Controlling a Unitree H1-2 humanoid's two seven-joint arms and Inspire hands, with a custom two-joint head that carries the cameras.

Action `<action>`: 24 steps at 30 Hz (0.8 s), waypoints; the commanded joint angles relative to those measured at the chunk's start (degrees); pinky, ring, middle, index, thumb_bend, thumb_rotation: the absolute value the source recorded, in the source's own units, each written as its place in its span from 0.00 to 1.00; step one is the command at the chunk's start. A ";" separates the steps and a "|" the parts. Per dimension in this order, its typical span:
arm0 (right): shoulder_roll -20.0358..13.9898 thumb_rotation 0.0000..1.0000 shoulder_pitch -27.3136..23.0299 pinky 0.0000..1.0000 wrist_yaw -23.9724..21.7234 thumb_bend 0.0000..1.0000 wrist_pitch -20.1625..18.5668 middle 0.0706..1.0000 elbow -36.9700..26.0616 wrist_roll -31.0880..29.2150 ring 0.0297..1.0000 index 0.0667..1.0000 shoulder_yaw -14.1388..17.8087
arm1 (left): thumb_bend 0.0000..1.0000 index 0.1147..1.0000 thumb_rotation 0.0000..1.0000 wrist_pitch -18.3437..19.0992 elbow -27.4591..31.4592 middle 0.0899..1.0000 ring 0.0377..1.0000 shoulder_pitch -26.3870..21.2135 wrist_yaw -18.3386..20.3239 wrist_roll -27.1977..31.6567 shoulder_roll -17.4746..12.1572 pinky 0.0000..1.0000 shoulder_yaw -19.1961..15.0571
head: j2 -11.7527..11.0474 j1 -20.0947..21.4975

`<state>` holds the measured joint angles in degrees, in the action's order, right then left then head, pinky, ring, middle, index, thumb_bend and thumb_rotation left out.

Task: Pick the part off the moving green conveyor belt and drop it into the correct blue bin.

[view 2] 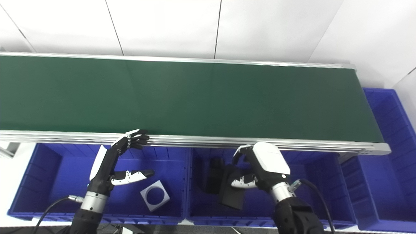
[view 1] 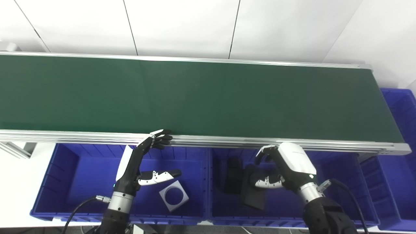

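Note:
The green conveyor belt (view 1: 201, 94) runs across the view and carries no part. My left hand (view 1: 143, 162) is open and empty, fingers apart, over the left blue bin (view 1: 65, 169), with its fingertips near the belt's front rail. A white square part with a round hole (view 1: 174, 195) lies in that bin. My right hand (view 1: 287, 167) hovers over the middle blue bin (view 1: 344, 182) with fingers curled and apart, holding nothing. Black parts (view 1: 243, 185) lie in that bin, just left of the right hand.
The belt's aluminium front rail (view 1: 227, 140) runs just above both hands. A third blue bin (view 1: 401, 136) stands at the right end of the belt. White wall panels stand behind the belt. Cables (view 1: 81, 204) trail from both wrists.

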<state>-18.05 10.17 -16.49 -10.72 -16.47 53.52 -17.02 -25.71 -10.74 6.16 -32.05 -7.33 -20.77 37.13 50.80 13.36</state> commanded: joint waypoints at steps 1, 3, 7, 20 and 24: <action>0.56 0.36 -0.15 0.99 -1.28 0.71 -2.46 0.84 -3.52 2.75 0.91 0.76 -0.33 | 0.84 0.74 0.46 -1.22 1.57 0.69 0.67 0.10 0.71 0.16 0.02 0.64 -0.65 | -0.26 -0.17; 1.57 0.40 0.63 1.00 -0.94 0.78 -2.82 0.90 -4.00 4.17 0.97 0.83 -0.38 | 0.84 0.74 0.45 -1.22 1.62 0.70 0.67 0.31 1.25 0.24 0.09 0.63 -1.01 | -0.40 -0.28; 3.43 0.45 2.21 1.00 2.33 0.84 -1.86 0.97 -3.73 5.51 1.00 0.90 -0.20 | 0.85 0.74 0.45 -1.22 1.53 0.70 0.67 0.63 1.54 -0.04 0.20 0.63 -1.39 | -0.54 -0.59; 13.08 0.38 7.00 0.71 13.50 0.80 15.31 0.90 2.33 -29.35 0.83 0.92 3.82 | 0.87 0.74 0.46 -1.22 1.71 0.70 0.67 1.36 3.98 0.12 0.25 0.64 -2.38 | -0.70 -1.71; 13.81 0.40 8.09 0.76 11.67 0.83 17.10 0.88 3.04 -39.53 0.84 0.94 4.56 | 0.87 0.74 0.46 -1.22 1.74 0.71 0.68 1.66 5.19 0.16 0.62 0.64 -3.10 | -0.70 -1.71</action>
<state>-4.78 17.92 -4.50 3.25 -12.56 17.05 -12.62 -25.70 -10.66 7.80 -27.04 -7.31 -20.29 34.48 50.10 11.69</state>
